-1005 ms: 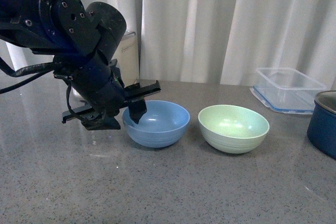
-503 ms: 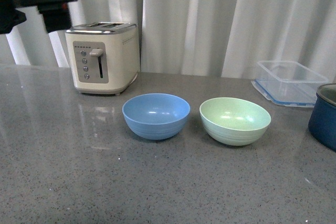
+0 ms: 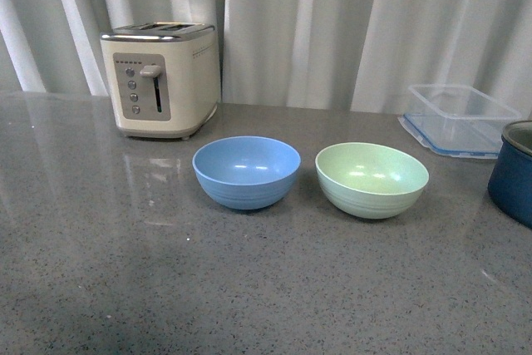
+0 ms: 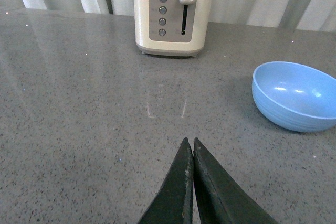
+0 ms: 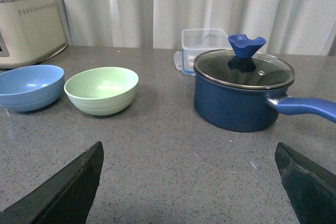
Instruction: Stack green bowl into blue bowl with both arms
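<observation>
The green bowl [image 3: 371,179] and the blue bowl [image 3: 246,171] stand side by side and apart on the grey counter, blue to the left. Both are upright and hold nothing. Neither arm shows in the front view. In the left wrist view my left gripper [image 4: 189,141] is shut and empty above bare counter, with the blue bowl [image 4: 296,95] off to one side. In the right wrist view my right gripper [image 5: 189,148] is wide open and empty; the green bowl [image 5: 102,89] and the blue bowl [image 5: 30,86] lie ahead of it.
A cream toaster [image 3: 160,79] stands behind the blue bowl. A clear plastic container [image 3: 460,118] sits at the back right. A dark blue pot [image 5: 242,95] with a glass lid and long handle stands right of the green bowl.
The left arm, which was at the blue bowl's left rim a second ago, has lifted up and out of the front view. The bowls have not moved.
</observation>
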